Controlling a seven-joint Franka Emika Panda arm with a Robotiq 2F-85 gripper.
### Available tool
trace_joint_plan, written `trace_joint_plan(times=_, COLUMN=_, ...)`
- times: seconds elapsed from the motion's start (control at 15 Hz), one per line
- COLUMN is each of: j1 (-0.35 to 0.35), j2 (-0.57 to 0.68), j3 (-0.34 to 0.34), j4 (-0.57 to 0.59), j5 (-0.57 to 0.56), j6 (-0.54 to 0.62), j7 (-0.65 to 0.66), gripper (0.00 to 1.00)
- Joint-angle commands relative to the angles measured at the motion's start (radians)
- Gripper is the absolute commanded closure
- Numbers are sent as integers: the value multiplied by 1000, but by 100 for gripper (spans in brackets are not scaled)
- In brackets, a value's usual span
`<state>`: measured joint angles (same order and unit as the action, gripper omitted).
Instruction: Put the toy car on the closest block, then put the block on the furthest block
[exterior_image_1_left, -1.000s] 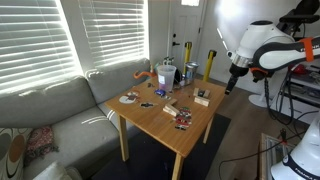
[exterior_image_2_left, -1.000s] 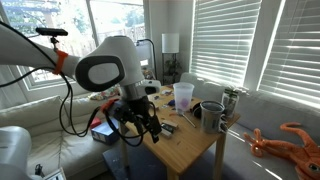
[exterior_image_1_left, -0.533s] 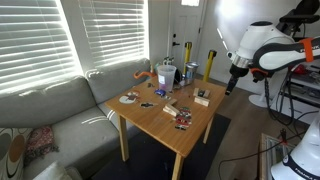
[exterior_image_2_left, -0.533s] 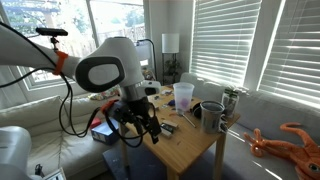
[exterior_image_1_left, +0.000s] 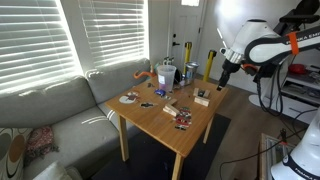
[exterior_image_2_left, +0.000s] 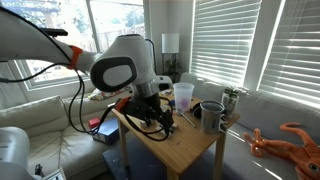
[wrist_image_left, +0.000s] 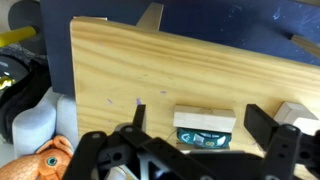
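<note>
Tool (wrist_image_left: 197, 116), jaws apart, over block (wrist_image_left: 205, 121)

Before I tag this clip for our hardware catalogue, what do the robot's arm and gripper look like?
The arm is glossy white with rounded, bulbous joints, a grey circular joint cap and an orange band further up. Black cables loop beside it. The gripper is black, with two dark fingers.

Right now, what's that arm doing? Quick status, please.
Gripper open, above the table. Toy car right against a wooden block, ungrasped. Another block close beside.
</note>
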<state>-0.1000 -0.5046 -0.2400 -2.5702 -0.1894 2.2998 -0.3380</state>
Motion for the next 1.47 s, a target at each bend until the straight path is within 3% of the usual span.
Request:
trace_joint_plan(times=0.0, j1=54, j2=113, j3=-39, j4=109, j5=115, j6=-33, j7=-105, gripper=0)
trace_joint_plan(times=0.6, j1=57, j2=326, j3=-1, j4=276, j5=214, j6=-122, j7=-135, gripper=0)
trace_joint_plan(times=1.2, j1=41, j2=423, j3=37, j4=336, j5=238, j6=-131, j7=-160, gripper=1)
trace_joint_plan(times=1.4, j1=37, j2=436, j3=43, j4=342, j5=236, j6=-134, j7=-163, gripper=6)
